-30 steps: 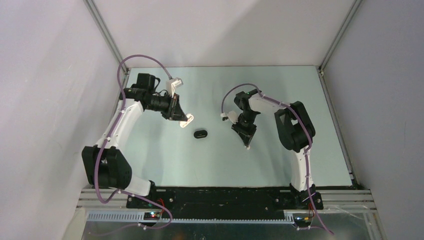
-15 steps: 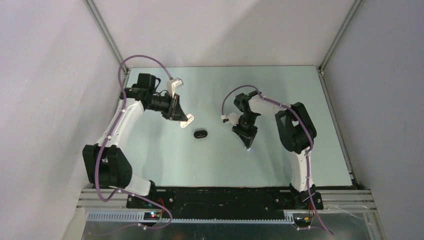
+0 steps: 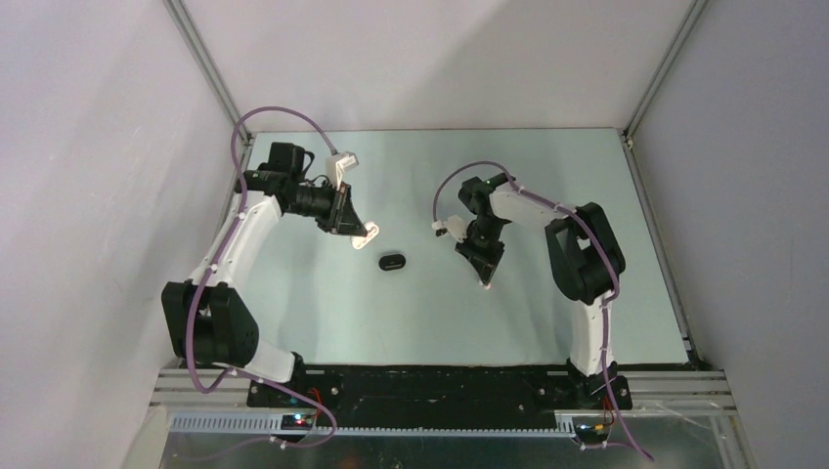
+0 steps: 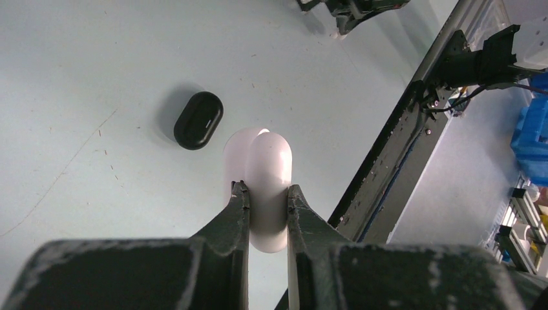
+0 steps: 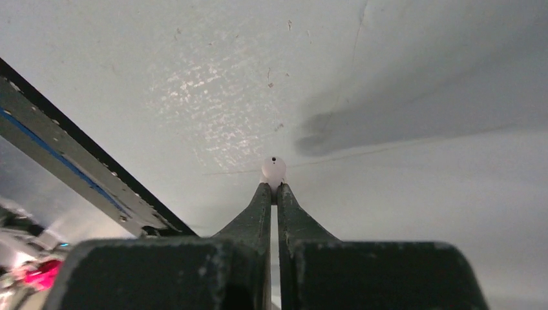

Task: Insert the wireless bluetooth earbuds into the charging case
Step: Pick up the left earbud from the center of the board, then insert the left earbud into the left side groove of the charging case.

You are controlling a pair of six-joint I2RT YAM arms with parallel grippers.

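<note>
Overhead, loaded at both ends above the desk [image 3: 547, 176].
Top view: white case [image 3: 367, 235] pinched in left gripper [image 3: 358, 233]; black case [image 3: 393, 261] lying on desk just beside; right gripper [image 3: 484, 280] pointing down, apart from both. Left wrist: narrowly open, clamped on white case. Right wrist: all but closed, nipping white earbud [image 5: 273, 168] at the tips, close over desk, contact unclear.

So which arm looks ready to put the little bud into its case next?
Probably the right. The right gripper is pinched shut on a tiny white earbud, so it only has to carry it over. The left gripper is occupied, clamping the white case.
</note>
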